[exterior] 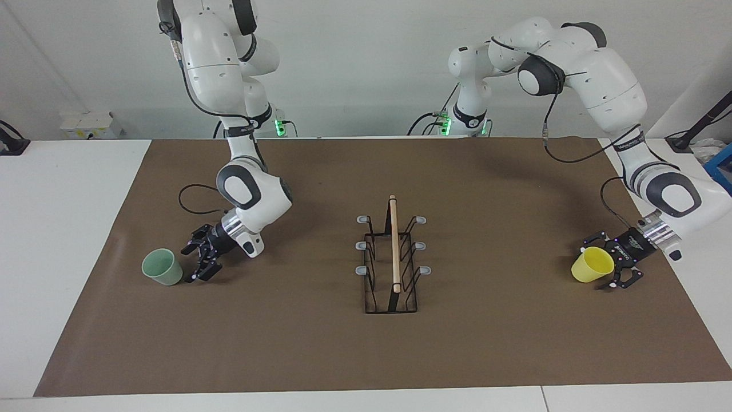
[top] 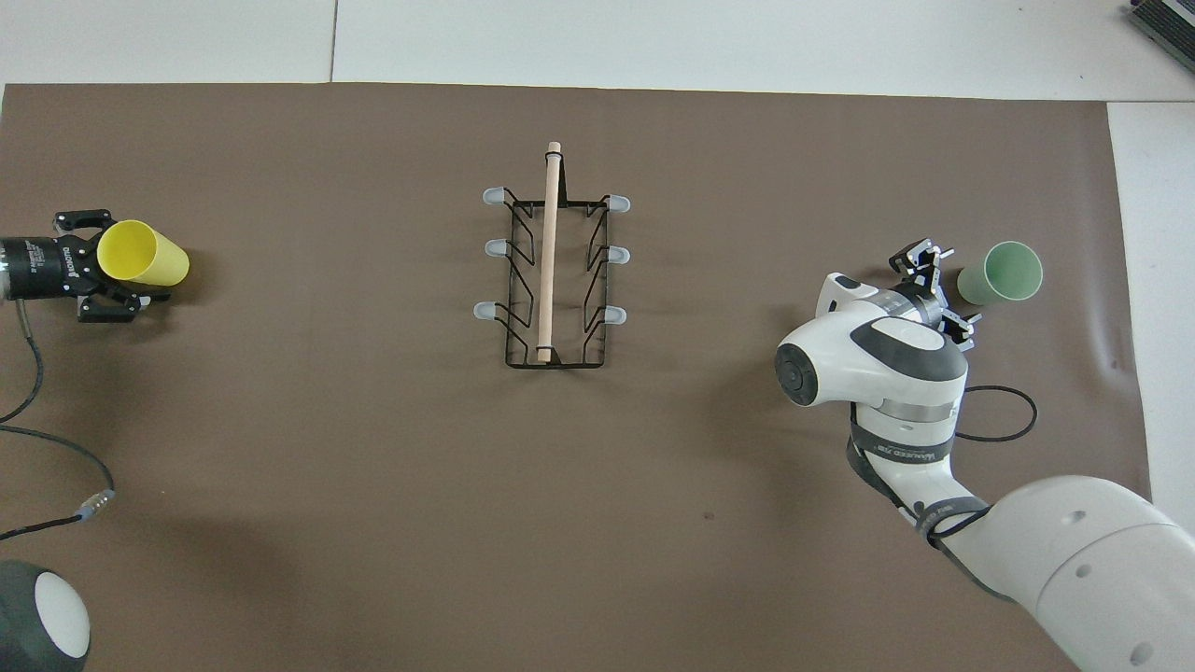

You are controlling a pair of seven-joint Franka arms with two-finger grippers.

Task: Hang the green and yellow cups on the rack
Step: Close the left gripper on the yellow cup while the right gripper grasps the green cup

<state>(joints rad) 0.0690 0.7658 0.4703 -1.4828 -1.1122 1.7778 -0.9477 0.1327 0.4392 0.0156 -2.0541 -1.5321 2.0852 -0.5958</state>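
Observation:
The yellow cup [exterior: 592,264] [top: 145,254] stands on the brown mat at the left arm's end of the table. My left gripper [exterior: 613,263] [top: 114,261] is low at its base, open, one finger on each side of the cup's lower part. The mint green cup [exterior: 162,266] [top: 1001,273] stands mouth up at the right arm's end. My right gripper [exterior: 198,263] [top: 938,285] is open just beside it, toward the rack, holding nothing. The black wire rack [exterior: 394,257] [top: 551,271] with its wooden rod stands mid-mat, its grey-tipped prongs bare.
The brown mat [exterior: 366,355] covers most of the white table. A black cable [exterior: 191,200] loops off the right wrist near the green cup. Another cable [top: 37,467] trails from the left arm across the mat.

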